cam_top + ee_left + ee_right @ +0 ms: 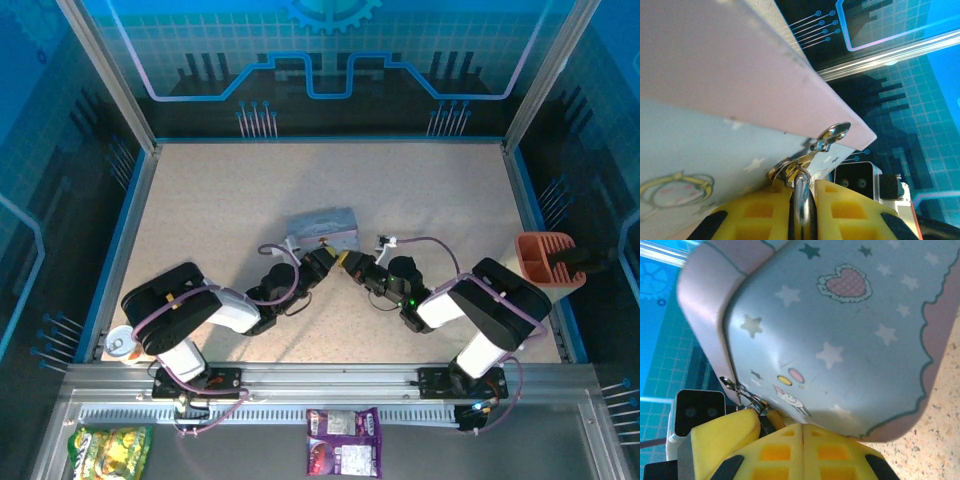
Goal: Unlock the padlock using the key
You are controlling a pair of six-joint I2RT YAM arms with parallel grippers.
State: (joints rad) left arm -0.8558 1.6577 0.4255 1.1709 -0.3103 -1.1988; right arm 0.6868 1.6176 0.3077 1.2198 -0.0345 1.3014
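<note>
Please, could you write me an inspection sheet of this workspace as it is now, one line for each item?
Surface: speckled beige table; the lilac tin stands near its middle.
Job's things: padlock, its metal shackle at the tin's clasp; key, cannot tell.
Clutter: orange holder at the right edge; round container at the near left; purple packet and green packet in front of the rail.
Grippers: left gripper shut on the shackle; right gripper shut, close beside it.
Cables: lilac cables looping along both arms.
Surroundings: blue printed walls, metal frame.
</note>
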